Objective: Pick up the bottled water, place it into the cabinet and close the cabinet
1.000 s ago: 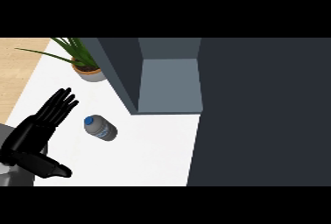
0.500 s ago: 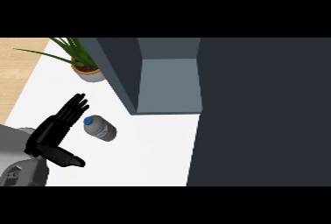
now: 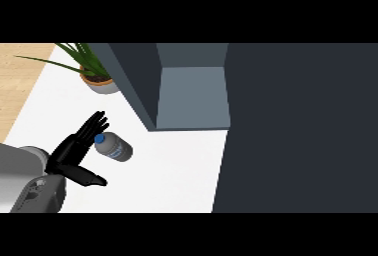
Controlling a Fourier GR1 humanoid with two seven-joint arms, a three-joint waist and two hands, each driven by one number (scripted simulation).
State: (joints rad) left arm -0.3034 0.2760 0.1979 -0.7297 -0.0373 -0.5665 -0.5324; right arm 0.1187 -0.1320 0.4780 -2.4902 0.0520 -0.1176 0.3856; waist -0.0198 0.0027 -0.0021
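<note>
The bottled water (image 3: 114, 148) stands upright on the white counter (image 3: 170, 175), its blue cap on top. My left hand (image 3: 72, 150) comes in from the lower left on its grey forearm. It is open, with straight fingers just left of the bottle's cap end and the thumb stretched out below the bottle. The fingertips (image 3: 96, 122) reach past the cap. Whether the hand touches the bottle I cannot tell. The cabinet (image 3: 190, 97) stands to the upper right with its grey inside showing. My right hand does not show.
A large dark panel (image 3: 295, 130), which may be the cabinet's door, fills the right half of the view. A potted plant (image 3: 100, 82) stands at the counter's far left corner. Wooden floor (image 3: 18, 85) lies beyond the counter's left edge.
My left hand has moved right toward the bottle, and its fingers now stand right beside the cap. The bottle has not moved.
</note>
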